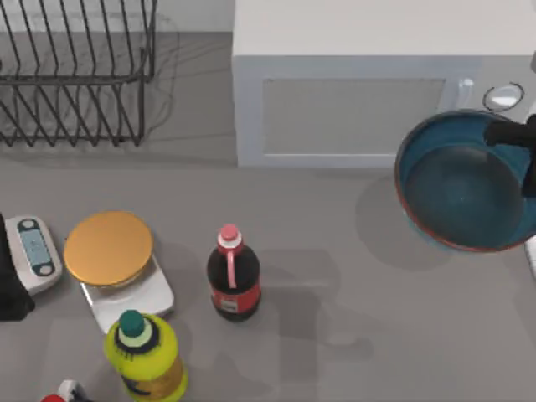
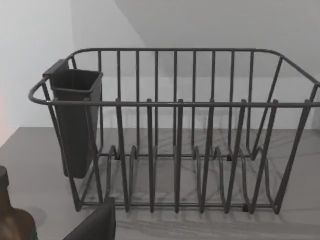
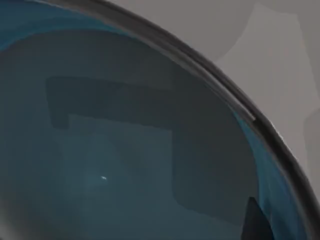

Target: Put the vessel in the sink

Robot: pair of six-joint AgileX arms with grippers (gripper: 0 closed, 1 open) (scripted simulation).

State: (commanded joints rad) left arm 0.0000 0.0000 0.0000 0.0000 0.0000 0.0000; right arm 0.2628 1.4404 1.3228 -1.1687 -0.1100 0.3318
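Note:
The vessel (image 1: 465, 180) is a wide teal-blue bowl with a thin reddish-brown rim, at the table's right in the top view. It hangs above the table, and its shadow falls on the surface to its left. My right gripper (image 1: 502, 132) is shut on the bowl's far right rim. The right wrist view looks close into the vessel's blue inside (image 3: 125, 150), with one dark fingertip (image 3: 256, 220) over it. The sink is out of view. My left arm (image 1: 10, 295) is parked at the table's left edge.
A wire dish rack (image 1: 75, 75) (image 2: 175, 140) stands at the back left and a white box (image 1: 352, 84) at the back. At the front left are an orange-topped scale (image 1: 109, 247), a cola bottle (image 1: 232, 276), a yellow bottle (image 1: 144, 356) and a small white device (image 1: 33, 251).

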